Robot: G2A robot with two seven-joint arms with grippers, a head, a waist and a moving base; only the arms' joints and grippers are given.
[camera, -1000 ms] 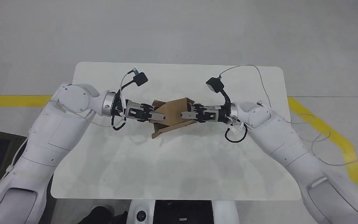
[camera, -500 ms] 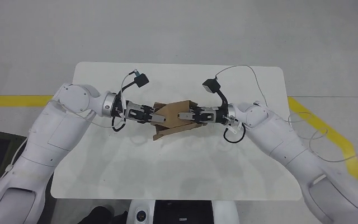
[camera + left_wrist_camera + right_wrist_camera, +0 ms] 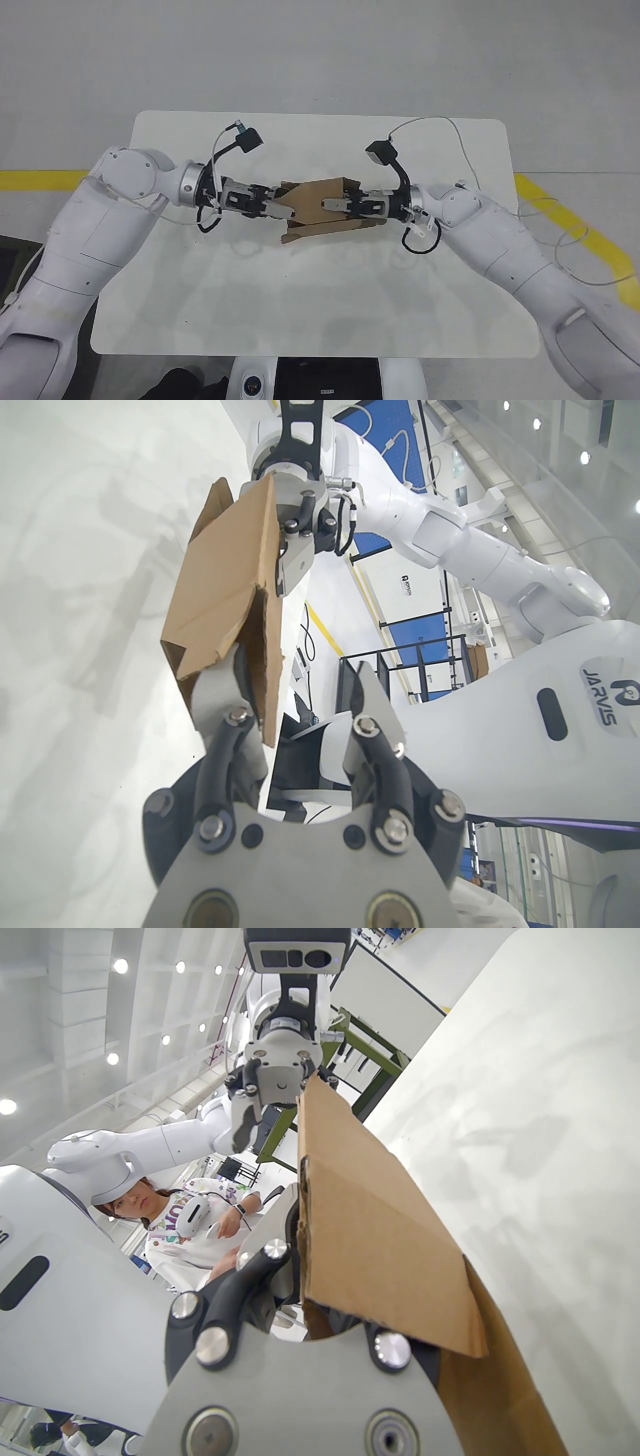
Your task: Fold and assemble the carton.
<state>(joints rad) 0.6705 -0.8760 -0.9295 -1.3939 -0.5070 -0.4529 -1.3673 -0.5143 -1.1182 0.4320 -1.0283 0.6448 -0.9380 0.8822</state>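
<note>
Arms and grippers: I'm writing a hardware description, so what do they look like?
The left arm and right arm are glossy white with rounded shells. Each wrist carries a black camera on a stalk with a thin cable. The left gripper and right gripper have grey metal bases, black linkages with silver bolts, and pale fingers.

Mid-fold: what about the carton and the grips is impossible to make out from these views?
Top view: whether the carton touches the table; from above no gap can show.
Right wrist view: a carton panel covers the far side of the jaws of the right gripper.
Left wrist view: the carton's inside, hidden by its own folded flaps.
</note>
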